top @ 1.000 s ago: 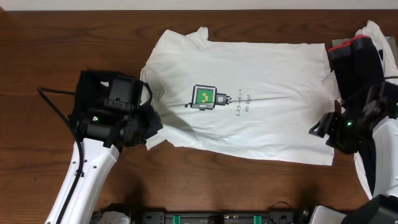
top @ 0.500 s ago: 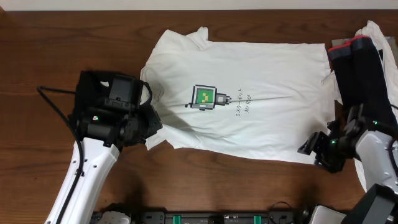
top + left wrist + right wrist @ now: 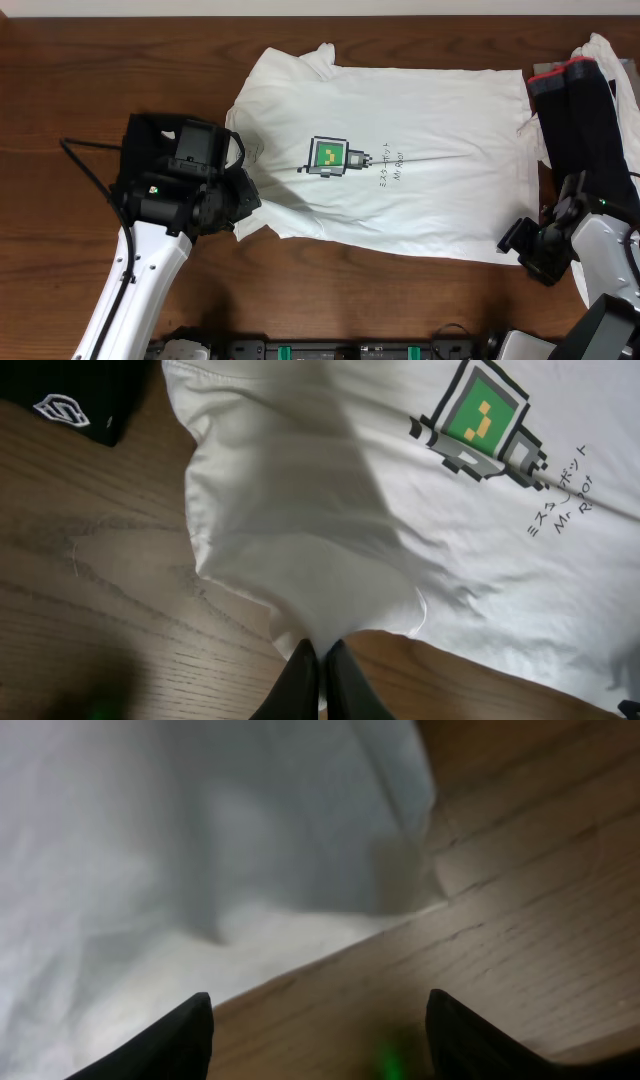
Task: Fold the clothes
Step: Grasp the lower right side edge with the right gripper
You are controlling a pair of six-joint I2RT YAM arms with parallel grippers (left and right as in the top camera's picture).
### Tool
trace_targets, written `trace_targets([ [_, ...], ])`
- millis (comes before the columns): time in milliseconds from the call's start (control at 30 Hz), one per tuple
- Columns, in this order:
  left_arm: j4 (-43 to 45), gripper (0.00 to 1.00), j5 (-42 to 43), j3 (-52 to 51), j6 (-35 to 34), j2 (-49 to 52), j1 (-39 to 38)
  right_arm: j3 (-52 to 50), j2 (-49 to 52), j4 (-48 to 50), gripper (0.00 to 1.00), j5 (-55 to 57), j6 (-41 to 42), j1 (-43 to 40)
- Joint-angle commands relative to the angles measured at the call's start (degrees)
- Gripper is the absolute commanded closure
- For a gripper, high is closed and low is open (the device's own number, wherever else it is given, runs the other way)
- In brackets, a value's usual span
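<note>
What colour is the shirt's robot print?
The robot print on the T-shirt is green with yellow pixels, outlined black; clearest in the left wrist view.

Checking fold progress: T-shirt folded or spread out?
Spread, not folded: the T-shirt is laid out with its near left corner raised, print up, no part doubled over. The left gripper pinches one edge.

- Left gripper [image 3: 320, 672], low in its wrist view, has its fingers pinched together on the T-shirt [image 3: 330, 510] edge.
- Right gripper [image 3: 318, 1045], lower right overhead, holds its fingers spread wide.
</note>
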Motion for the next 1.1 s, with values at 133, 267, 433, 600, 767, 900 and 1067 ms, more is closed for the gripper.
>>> trace_targets([
  [133, -0.17, 0.94, -0.96, 0.85, 0.57, 0.33, 0.26, -3.43, 0.24, 4.20, 0.32, 3.58, 5.66, -0.26],
  [267, -0.15, 0.94, -0.96, 0.85, 0.57, 0.33, 0.26, -4.92, 0.26, 7.54, 0.33, 4.00, 7.69, -0.55],
  [433, -0.17, 0.94, -0.96, 0.85, 0.57, 0.33, 0.26, -5.05, 0.26, 8.90, 0.35, 4.68, 8.79, -1.29],
  [600, -0.13, 0.94, -1.03, 0.85, 0.57, 0.33, 0.26, -5.11, 0.26, 9.53, 0.39, 7.85, 8.92, -1.40],
  [767, -0.15, 0.94, -1.42, 0.85, 0.83, 0.33, 0.26, -5.09, 0.24, 9.68, 0.36, 7.34, 8.37, -1.40],
  [900, -0.17, 0.94, -1.42, 0.85, 1.20, 0.33, 0.26, -5.09, 0.24, 7.28, 0.50, 5.42, 6.03, -1.40],
  [1067, -0.11, 0.94, -2.25, 0.85, 1.22, 0.33, 0.33, -5.46, 0.26, 8.22, 0.53, 5.40, 6.16, -1.38],
])
